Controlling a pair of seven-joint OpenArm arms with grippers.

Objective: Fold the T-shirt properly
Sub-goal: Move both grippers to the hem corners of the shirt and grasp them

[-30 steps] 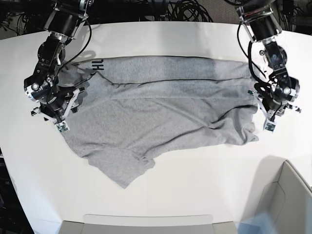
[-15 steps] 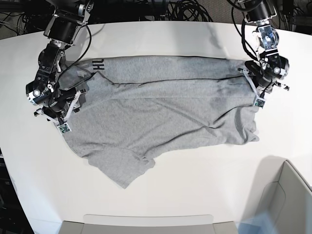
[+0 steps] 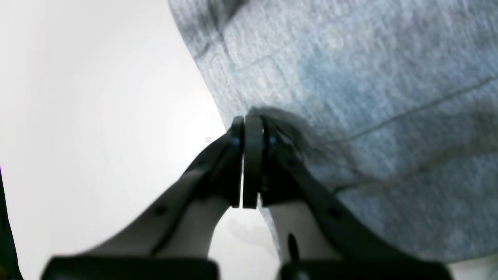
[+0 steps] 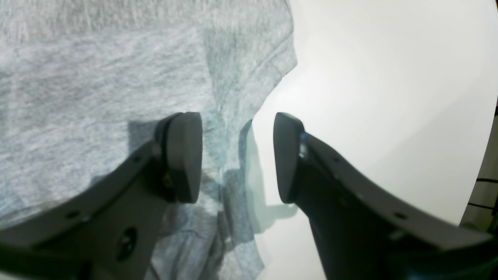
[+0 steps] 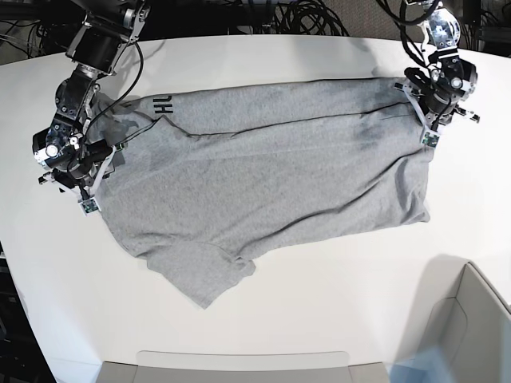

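Note:
The heather grey T-shirt (image 5: 271, 175) lies spread across the white table (image 5: 319, 271), with black lettering (image 5: 162, 105) at its far left corner. My left gripper (image 5: 429, 137) is at the shirt's right edge. In the left wrist view the gripper (image 3: 249, 126) is shut, pinching the edge of the grey cloth (image 3: 369, 97). My right gripper (image 5: 86, 203) is at the shirt's left edge. In the right wrist view the gripper (image 4: 237, 155) is open and low. One finger (image 4: 183, 155) is over the cloth (image 4: 97, 77) and the other over bare table.
A grey bin (image 5: 471, 319) stands at the front right corner. A flat grey tray edge (image 5: 239, 367) lies along the front. Black cables (image 5: 303, 16) run behind the table's far edge.
My left gripper has moved toward the far edge, pulling the shirt's right side flatter and wider. My right gripper has shifted slightly left along the shirt's left edge.

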